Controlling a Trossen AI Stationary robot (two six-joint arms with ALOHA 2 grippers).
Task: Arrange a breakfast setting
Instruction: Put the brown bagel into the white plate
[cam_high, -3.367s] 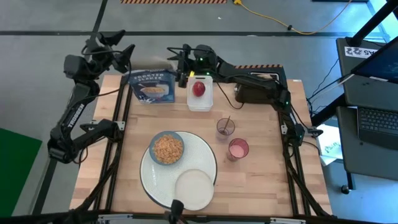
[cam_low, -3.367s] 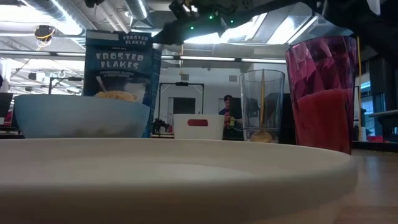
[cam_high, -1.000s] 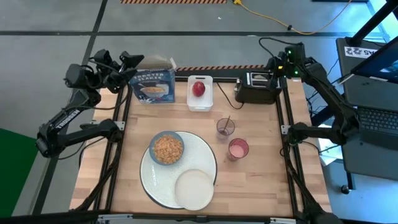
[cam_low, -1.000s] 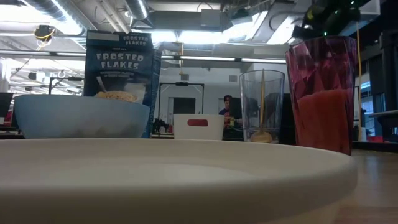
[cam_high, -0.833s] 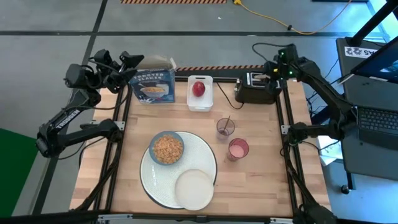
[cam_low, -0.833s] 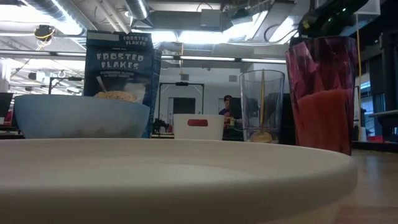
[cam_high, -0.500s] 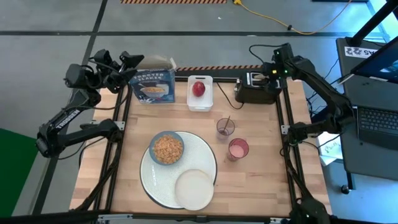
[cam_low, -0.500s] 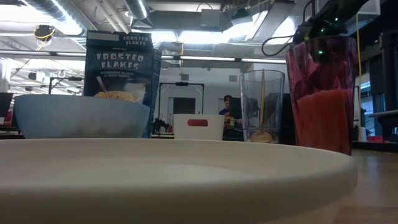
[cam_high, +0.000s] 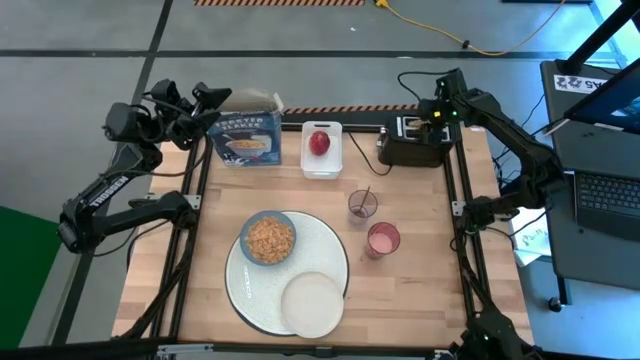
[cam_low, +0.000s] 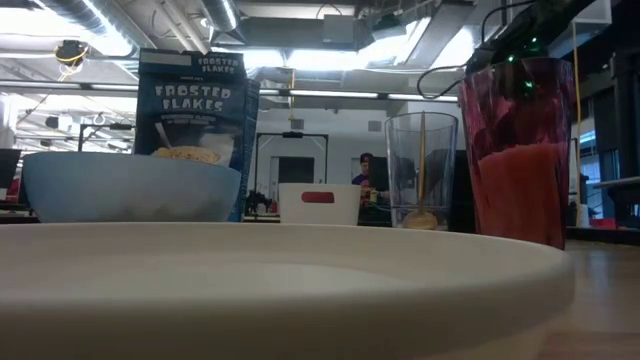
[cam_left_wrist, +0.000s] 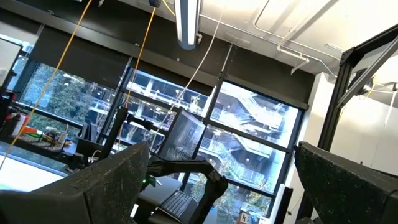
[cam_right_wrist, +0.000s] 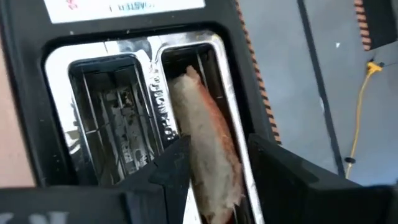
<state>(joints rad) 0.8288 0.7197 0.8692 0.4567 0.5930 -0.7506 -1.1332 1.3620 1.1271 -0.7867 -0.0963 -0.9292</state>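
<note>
With the right gripper (cam_right_wrist: 214, 165) half-spread over the black toaster (cam_high: 411, 148) at the table's far right corner, its fingers straddling the toasted bread round (cam_right_wrist: 208, 155) standing in one slot, it should descend straight, pinch squarely, and lift vertically; the left gripper (cam_high: 190, 100) waits spread wide off the far left corner.

Right claw (cam_high: 432, 113) hovers over black toaster (cam_high: 411, 146).

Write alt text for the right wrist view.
The right gripper reaches down over the black toaster, its dark fingers on either side of a toasted bread round standing in one of the two slots. The other slot is empty, showing bare wire guides. Grey floor and a yellow cable lie beyond the toaster.
</note>
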